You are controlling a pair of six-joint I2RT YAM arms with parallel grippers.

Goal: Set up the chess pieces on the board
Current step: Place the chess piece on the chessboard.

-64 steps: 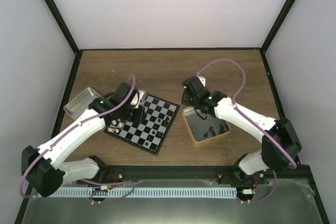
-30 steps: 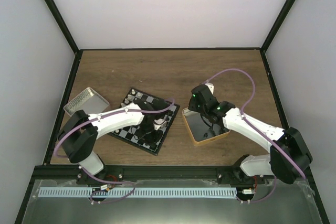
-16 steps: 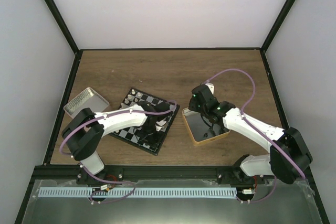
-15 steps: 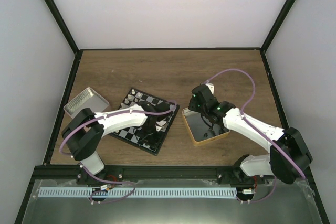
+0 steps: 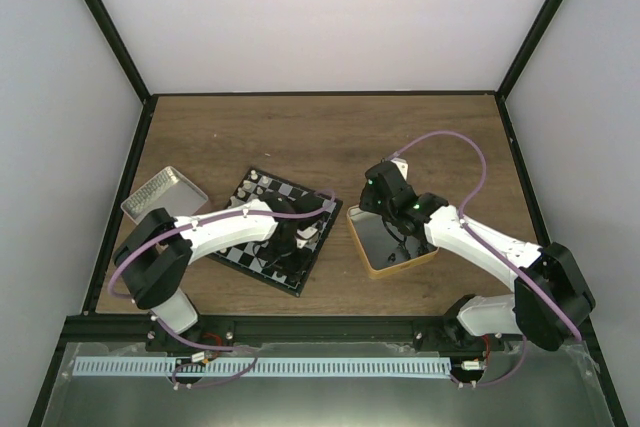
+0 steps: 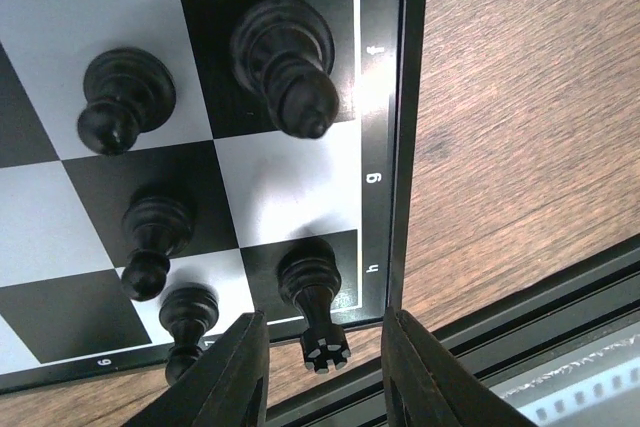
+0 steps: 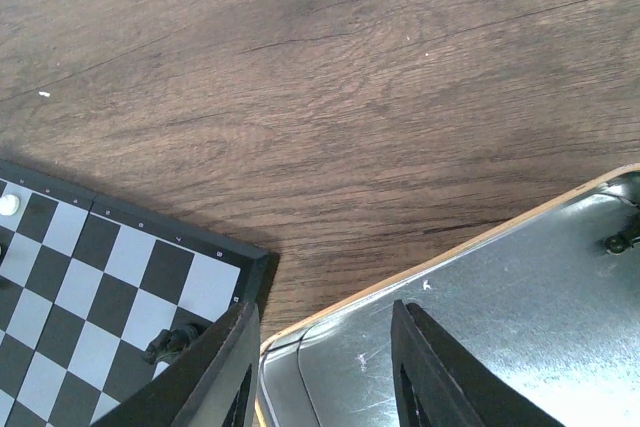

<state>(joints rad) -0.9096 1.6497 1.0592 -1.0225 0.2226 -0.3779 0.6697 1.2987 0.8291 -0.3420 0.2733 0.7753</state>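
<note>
Left gripper point(image 6: 325, 319), fingers spread, flanked a black rook point(image 6: 312, 287) standing on the board point(image 6: 290, 187)'s corner square, lower centre of frame; right gripper point(image 7: 322, 327) hung parted above the gold-rimmed tin point(image 7: 520, 287), lower right.

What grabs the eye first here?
The black rook stands on the corner square of the board, with the left fingers open on either side of it. To the right, the right fingers hang open and empty over the corner of the gold-rimmed tin.

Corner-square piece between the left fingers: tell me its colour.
The piece is glossy black; the left wrist view shows it best.
</note>
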